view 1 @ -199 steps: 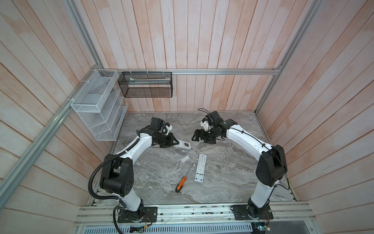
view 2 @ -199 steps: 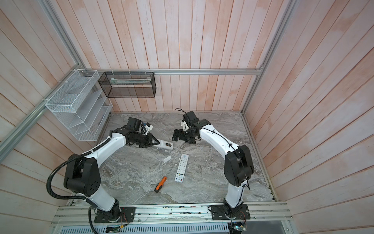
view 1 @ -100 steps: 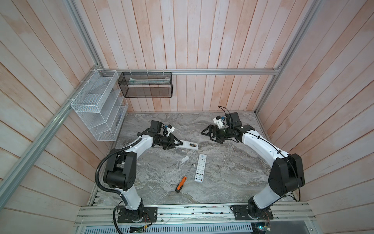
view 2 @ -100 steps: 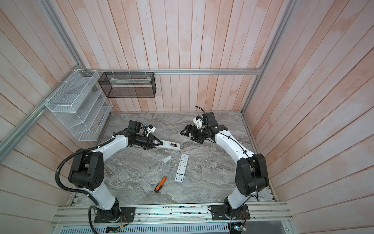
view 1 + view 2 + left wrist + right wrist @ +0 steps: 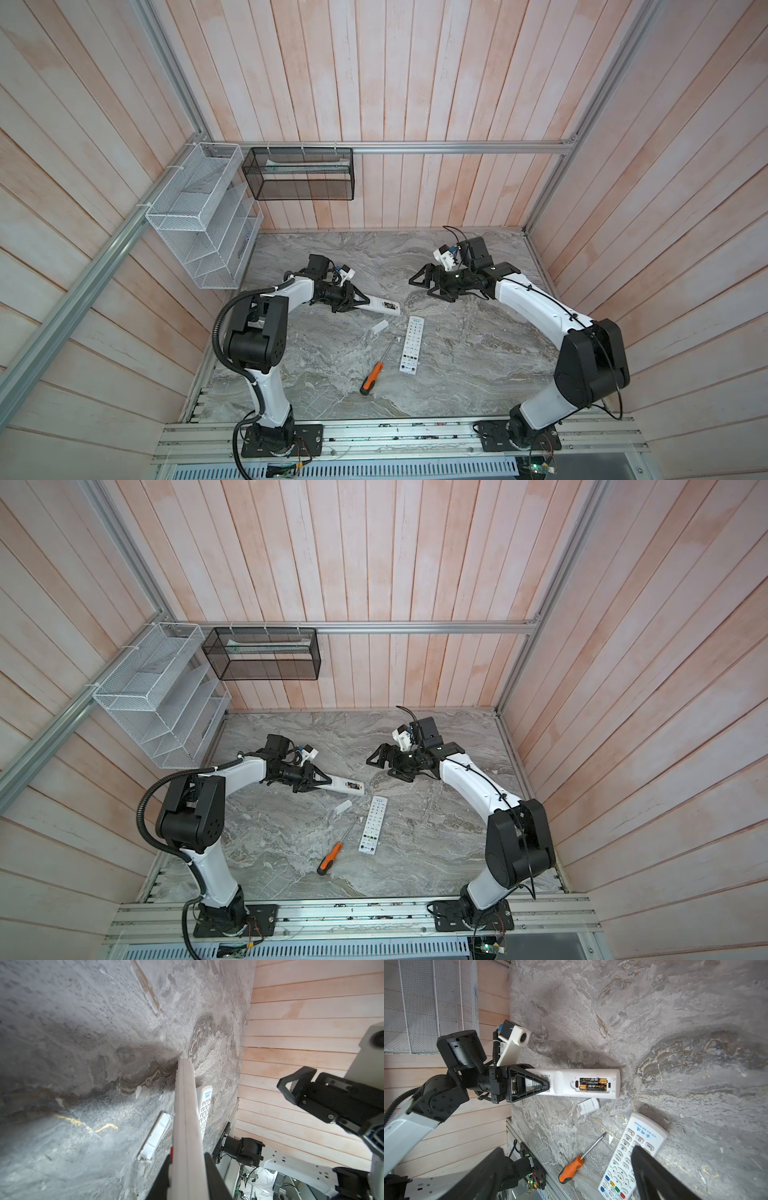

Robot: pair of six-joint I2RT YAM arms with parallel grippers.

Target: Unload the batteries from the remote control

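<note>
My left gripper [image 5: 357,302] [image 5: 322,781] is shut on one end of a white remote control [image 5: 380,306] [image 5: 571,1082] and holds it on edge. Both fingers press its sides in the left wrist view [image 5: 187,1159]. The remote's far tip meets the marble table [image 5: 457,374]. In the right wrist view its back compartment is uncovered, and two dark batteries [image 5: 592,1084] with gold ends lie in it side by side. My right gripper [image 5: 422,286] [image 5: 379,766] hangs open and empty to the right of the remote, apart from it.
A second white remote [image 5: 411,345] [image 5: 633,1155] lies buttons up near the middle. A small white battery cover [image 5: 380,327] [image 5: 588,1106] lies between the two remotes. An orange-handled screwdriver [image 5: 372,378] [image 5: 573,1167] lies nearer the front. Wire baskets [image 5: 199,224] hang on the left wall.
My right arm has drawn back to the right, away from the held remote. My left arm has shifted the remote a little to the right and lower.
</note>
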